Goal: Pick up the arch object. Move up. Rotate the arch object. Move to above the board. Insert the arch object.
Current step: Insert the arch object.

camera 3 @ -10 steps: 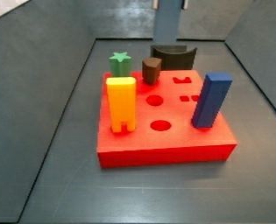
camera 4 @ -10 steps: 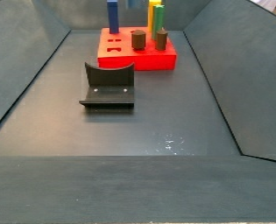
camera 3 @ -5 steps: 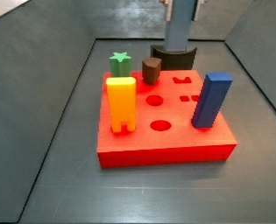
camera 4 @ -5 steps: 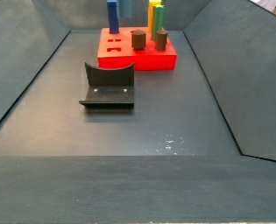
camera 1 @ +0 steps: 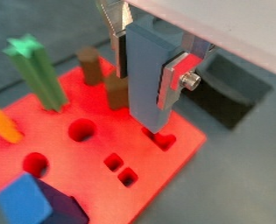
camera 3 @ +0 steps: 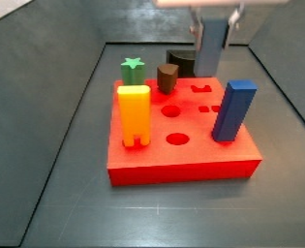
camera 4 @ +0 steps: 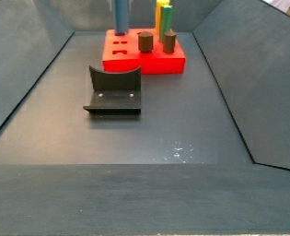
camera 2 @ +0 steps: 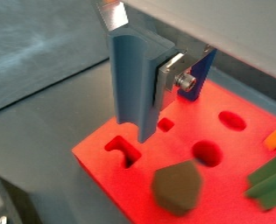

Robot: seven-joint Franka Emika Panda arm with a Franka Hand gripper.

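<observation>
Four of the five steps look complete, and only the insertion remains. The gripper (camera 2: 147, 75) hangs over the far part of the thick red square board with shaped holes (camera 3: 181, 167), on the side nearest the dark L-shaped fixture (camera 4: 112, 92). Its flat silver fingers (camera 1: 181, 75) are clamped on a long grey-blue slab, judged to be the arch object (camera 2: 130, 101), held upright. The curved cut-out cannot be made out with certainty.

In a wrist view the slab's lower end stands just above an arch-shaped hole (camera 2: 126, 151) in the board's face and appears roughly in line with it. Whether the tip has entered the hole cannot be told. It reads as still clear of it.

The tall orange block (camera 3: 134, 114), the blue block (camera 3: 233, 108), the green star-topped post (camera 3: 133, 70) and the brown rounded peg (camera 3: 167, 77) stand seated in the board.

Remaining work is a straight descent into the hole, then release.
</observation>
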